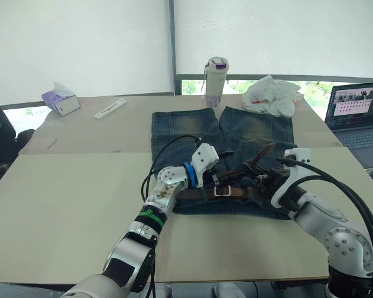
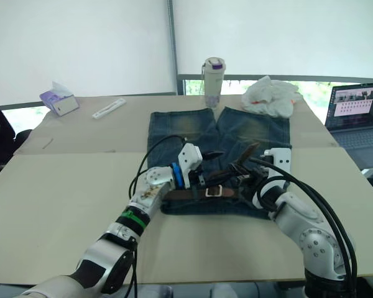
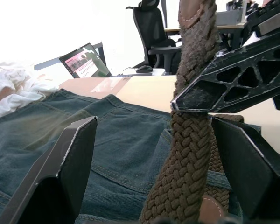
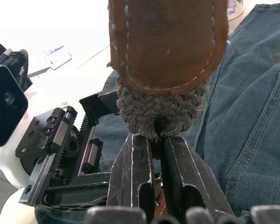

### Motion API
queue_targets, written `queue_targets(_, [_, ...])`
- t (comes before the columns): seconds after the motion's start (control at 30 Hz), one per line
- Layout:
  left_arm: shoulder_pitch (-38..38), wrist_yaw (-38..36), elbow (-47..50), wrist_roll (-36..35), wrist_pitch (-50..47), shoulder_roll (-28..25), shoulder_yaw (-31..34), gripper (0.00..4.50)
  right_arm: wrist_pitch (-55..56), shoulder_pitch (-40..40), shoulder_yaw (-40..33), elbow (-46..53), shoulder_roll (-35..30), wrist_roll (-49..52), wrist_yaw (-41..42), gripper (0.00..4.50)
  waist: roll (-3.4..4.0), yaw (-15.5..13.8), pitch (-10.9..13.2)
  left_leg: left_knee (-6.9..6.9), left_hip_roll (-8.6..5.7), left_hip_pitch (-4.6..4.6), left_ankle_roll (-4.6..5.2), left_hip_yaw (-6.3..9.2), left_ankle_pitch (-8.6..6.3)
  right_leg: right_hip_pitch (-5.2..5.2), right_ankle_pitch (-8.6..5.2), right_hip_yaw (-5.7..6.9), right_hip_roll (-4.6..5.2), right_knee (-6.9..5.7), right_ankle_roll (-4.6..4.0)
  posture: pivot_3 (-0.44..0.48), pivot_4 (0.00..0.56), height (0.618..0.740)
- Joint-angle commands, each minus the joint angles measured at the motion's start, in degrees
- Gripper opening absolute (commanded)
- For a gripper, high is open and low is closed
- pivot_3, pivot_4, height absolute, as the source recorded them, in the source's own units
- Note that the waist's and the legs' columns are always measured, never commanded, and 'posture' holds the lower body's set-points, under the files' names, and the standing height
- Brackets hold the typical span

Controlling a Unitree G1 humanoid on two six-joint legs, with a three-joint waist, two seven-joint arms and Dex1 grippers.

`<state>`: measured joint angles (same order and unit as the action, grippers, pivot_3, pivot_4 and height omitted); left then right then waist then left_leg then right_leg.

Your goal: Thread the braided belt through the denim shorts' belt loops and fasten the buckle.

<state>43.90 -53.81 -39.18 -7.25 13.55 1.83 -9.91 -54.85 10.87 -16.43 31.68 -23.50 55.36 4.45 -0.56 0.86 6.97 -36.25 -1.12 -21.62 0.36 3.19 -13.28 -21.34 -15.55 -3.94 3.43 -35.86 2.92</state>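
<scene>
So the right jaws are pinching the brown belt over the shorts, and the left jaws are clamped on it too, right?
Not quite. The left gripper has its jaws open, the braided belt passing between them, as the left wrist view shows. The right gripper does pinch it over the denim shorts.

You cannot make out the belt loops along the waistband of the denim shorts (image 1: 255, 133); they are too small, and both grippers cover that strip. The braided belt (image 3: 189, 154) runs off the top of the left wrist view (its leather end too), and part of the belt (image 2: 214, 192) sits behind black fingers.
</scene>
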Motion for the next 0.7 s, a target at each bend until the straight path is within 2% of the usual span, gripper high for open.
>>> queue_targets(0.03, [0.8, -0.7, 1.4, -1.2, 0.9, 0.4, 0.3, 3.92, 0.9, 1.0, -0.5, 1.1, 0.0, 1.2, -0.2, 0.0, 0.0, 0.0, 0.0, 0.0, 0.0, 0.0, 0.0, 0.0, 0.0, 0.0, 0.0, 0.0, 0.0, 0.0, 0.0, 0.0, 0.15, 0.74])
queue_targets(0.7, [-2.2, -0.4, 3.8, -2.3, -3.4, -0.8, 1.2, 3.92, 0.9, 1.3, -0.7, 0.6, -0.3, 1.1, 0.0, 0.0, 0.0, 0.0, 0.0, 0.02, 0.01, 0.0, 0.0, 0.03, 0.0, -0.01, -0.02, 0.0, 0.0, 0.0, 0.03, 0.0, 0.15, 0.74])
